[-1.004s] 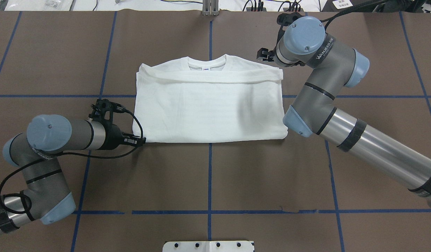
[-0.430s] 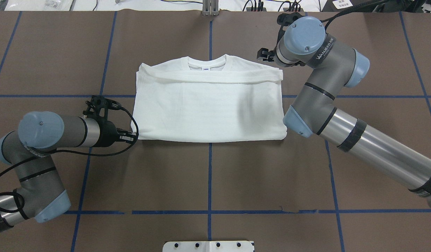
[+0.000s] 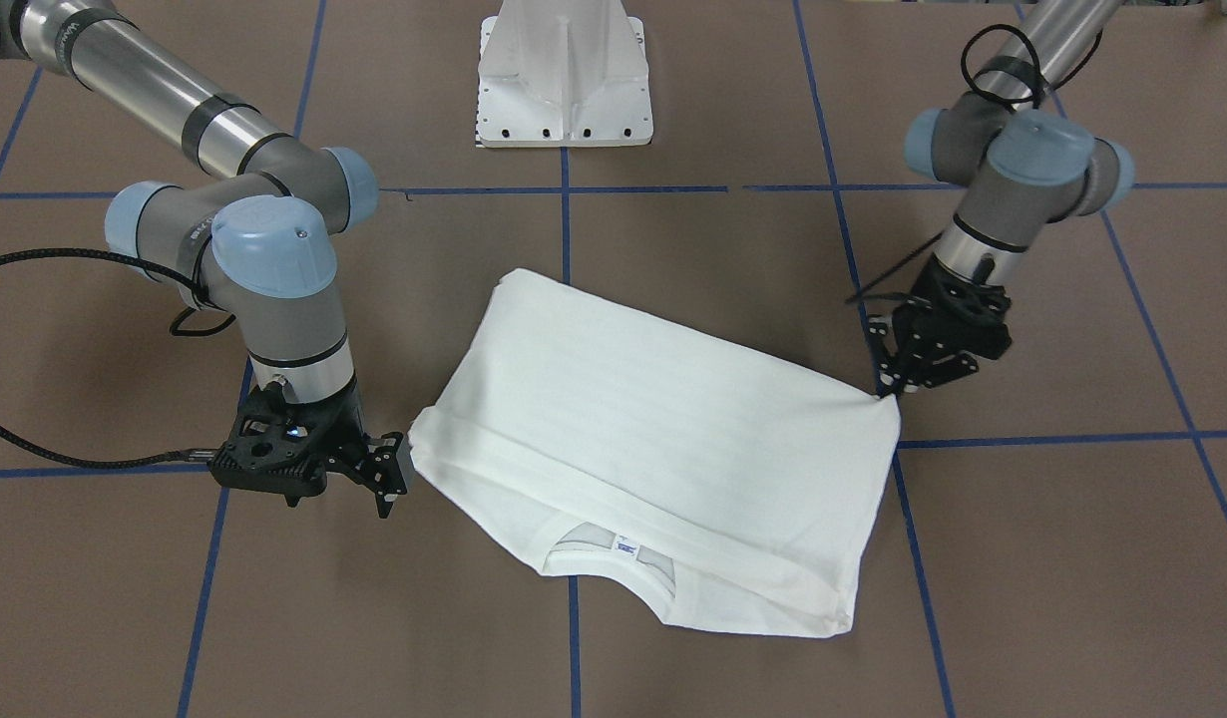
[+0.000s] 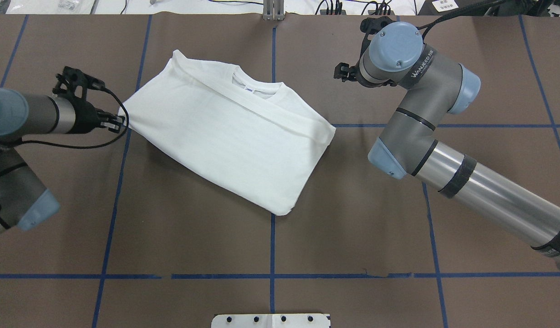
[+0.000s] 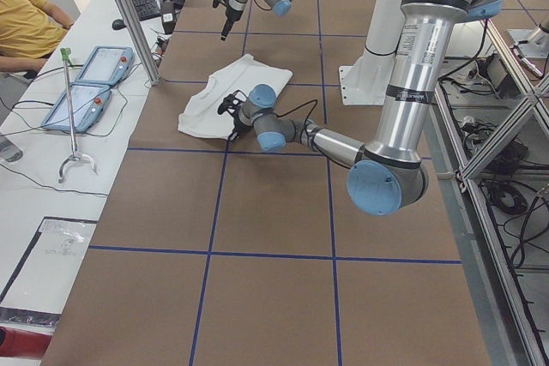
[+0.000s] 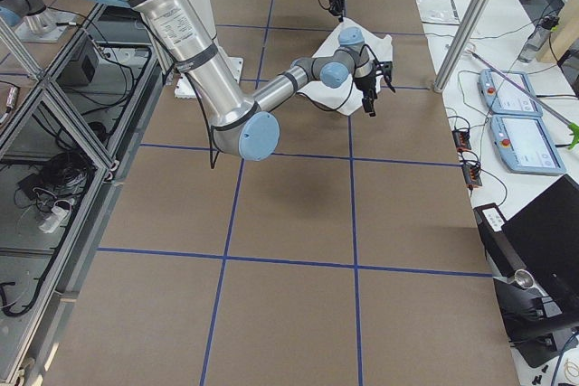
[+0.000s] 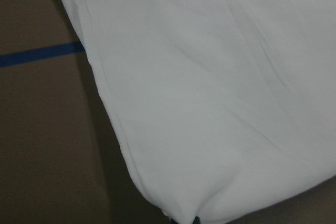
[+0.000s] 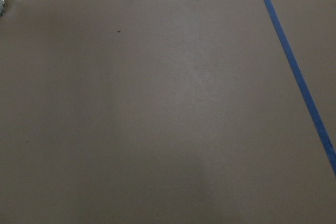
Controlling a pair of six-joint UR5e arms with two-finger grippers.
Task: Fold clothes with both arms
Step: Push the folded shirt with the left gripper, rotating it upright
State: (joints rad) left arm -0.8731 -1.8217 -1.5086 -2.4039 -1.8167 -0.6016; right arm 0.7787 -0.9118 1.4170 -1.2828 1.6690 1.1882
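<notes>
One corner is all that is held. The left gripper (image 4: 118, 120) is pinched tight on the tip of the folded shirt (image 4: 225, 136), and the front view shows the cloth drawn to a point there. The rest of the shirt lies flat on the table (image 4: 353, 218), stretching away from that gripper at a slant to the blue tape lines (image 4: 273, 218). The right gripper (image 3: 392, 474) has its fingers parted with nothing between them, off the shirt's opposite end.

With a single pinch, any pull would likely swing the shirt about instead of moving it squarely, and the folded-over layers near the collar (image 3: 613, 553) could slide or bunch. The grip sits at the very tip, so the cloth may slip out. It may also have caught only the top layer, in which case a lift would peel the fold open. If the right gripper comes down to take its end, it might close on bare table, since no corner lies beneath it.

From the front, the right gripper looks just beside the nearest corner. The overhead view shows bare table between them, though the wrist hides most of that gripper there. The right wrist camera agrees, showing table, one tape line and cables past the table's edge, with no cloth. Only the left wrist camera shows the creases running in toward the pinch.
</notes>
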